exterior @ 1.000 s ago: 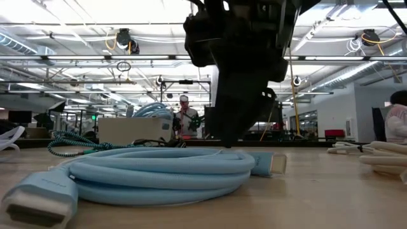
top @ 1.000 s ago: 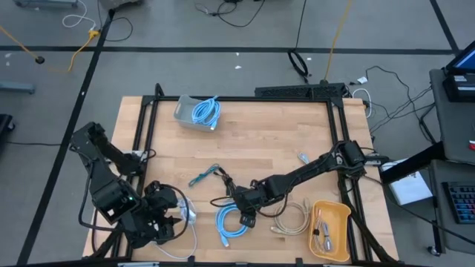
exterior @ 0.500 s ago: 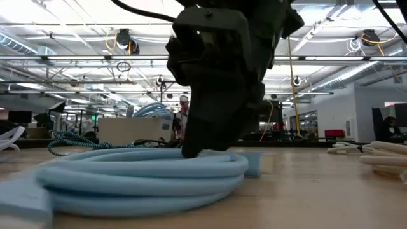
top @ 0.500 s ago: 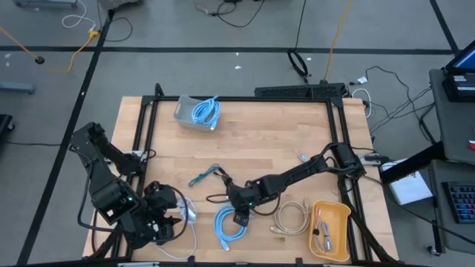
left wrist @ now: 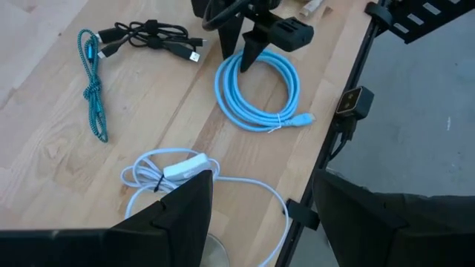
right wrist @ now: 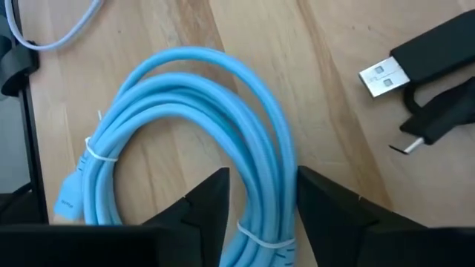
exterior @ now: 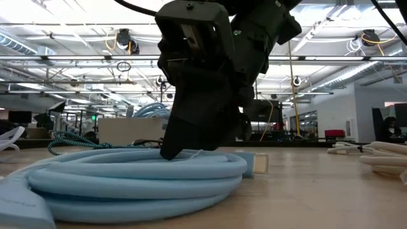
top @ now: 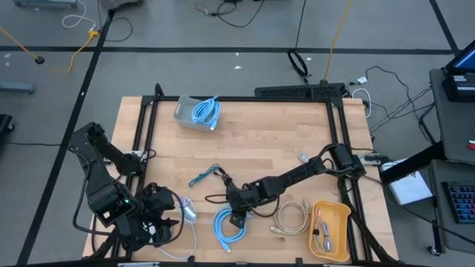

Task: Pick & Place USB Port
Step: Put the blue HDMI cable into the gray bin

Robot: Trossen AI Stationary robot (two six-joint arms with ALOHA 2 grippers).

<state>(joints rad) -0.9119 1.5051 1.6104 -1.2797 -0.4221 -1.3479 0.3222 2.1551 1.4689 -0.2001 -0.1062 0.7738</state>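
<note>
Table (top: 260, 141): two blue coiled cables (top: 228, 225)

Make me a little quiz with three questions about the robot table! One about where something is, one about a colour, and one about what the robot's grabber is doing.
1. Where is the yellow tray?
A. near the table's right front corner
B. at the table's middle
C. on the floor

2. What colour is the cable coil under the right end effector?
A. red
B. light blue
C. black

3. How are the right end effector's fingers?
A. open, straddling the coil
B. holding the tray
C. far above the table

Answers: 1 A, the high view shows it there. 2 B, plain in the right wrist view. 3 A, strands of the coil run between the fingers.
</note>
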